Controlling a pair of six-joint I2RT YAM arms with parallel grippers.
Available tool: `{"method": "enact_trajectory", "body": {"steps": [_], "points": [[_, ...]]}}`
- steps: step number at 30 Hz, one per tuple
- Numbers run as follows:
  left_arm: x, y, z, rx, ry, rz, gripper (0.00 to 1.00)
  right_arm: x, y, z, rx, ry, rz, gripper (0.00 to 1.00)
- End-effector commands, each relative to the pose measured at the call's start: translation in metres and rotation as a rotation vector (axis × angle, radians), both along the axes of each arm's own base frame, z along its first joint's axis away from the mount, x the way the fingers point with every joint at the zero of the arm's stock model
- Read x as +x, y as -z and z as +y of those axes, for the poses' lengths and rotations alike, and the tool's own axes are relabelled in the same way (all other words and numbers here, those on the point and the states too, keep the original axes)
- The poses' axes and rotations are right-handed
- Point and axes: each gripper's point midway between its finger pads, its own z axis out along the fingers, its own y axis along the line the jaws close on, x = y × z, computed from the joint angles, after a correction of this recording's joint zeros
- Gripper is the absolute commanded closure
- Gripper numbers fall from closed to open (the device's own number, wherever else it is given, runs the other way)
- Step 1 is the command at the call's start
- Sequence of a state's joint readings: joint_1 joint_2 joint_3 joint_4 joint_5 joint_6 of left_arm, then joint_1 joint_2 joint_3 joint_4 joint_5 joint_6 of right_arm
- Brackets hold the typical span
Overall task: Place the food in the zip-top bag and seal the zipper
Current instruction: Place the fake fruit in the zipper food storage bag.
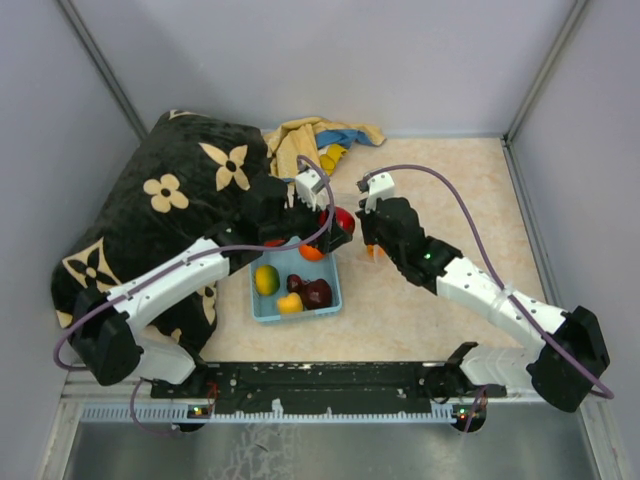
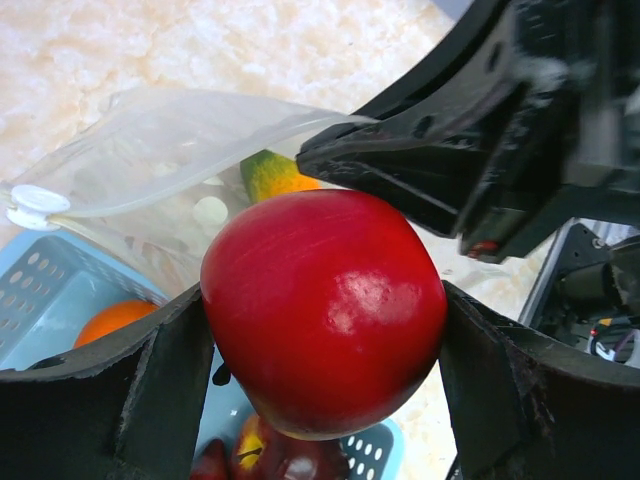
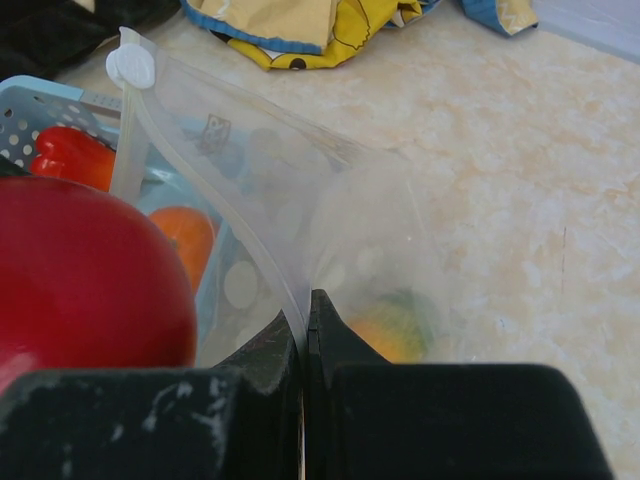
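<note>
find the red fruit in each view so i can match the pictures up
top external: the red fruit sits just past the far right corner of the blue basket.
left wrist: centre of the picture, filling much of it, with the basket at lower left.
right wrist: lower left edge, with the basket behind it.
shared landmark: the blue basket.

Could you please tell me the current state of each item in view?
Clear plastic zip-top bag: mouth open, rim pinched.
Whitish zipper strip: unsealed.
Round red toy apple: gripped, near bag's mouth.
Green-orange toy fruit: inside bag.
Light-blue plastic basket: holding fruits.
Left claw: shut on apple.
Right claw: shut on bag rim.
</note>
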State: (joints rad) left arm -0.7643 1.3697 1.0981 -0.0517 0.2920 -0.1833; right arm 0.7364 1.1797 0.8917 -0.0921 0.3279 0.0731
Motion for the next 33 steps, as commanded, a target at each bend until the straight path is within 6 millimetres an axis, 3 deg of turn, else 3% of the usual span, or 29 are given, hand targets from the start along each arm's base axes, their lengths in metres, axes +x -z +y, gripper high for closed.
{"method": "enact_trajectory", "body": {"steps": [1,10,21,33], "points": [[0.012,-0.004,-0.001,0.022,-0.032,-0.041,0.23,0.006,-0.044,0.006,0.095,0.002,-0.072,1.00],[0.018,0.008,-0.005,0.041,-0.055,0.007,0.23,0.004,-0.048,0.011,0.116,-0.022,-0.069,1.00],[0.030,0.006,-0.002,0.032,-0.165,0.064,0.14,0.002,-0.051,0.014,0.152,-0.031,-0.066,0.99],[0.030,0.004,0.002,0.036,-0.206,0.099,0.05,0.004,-0.048,0.016,0.181,-0.018,-0.060,0.99]]}}
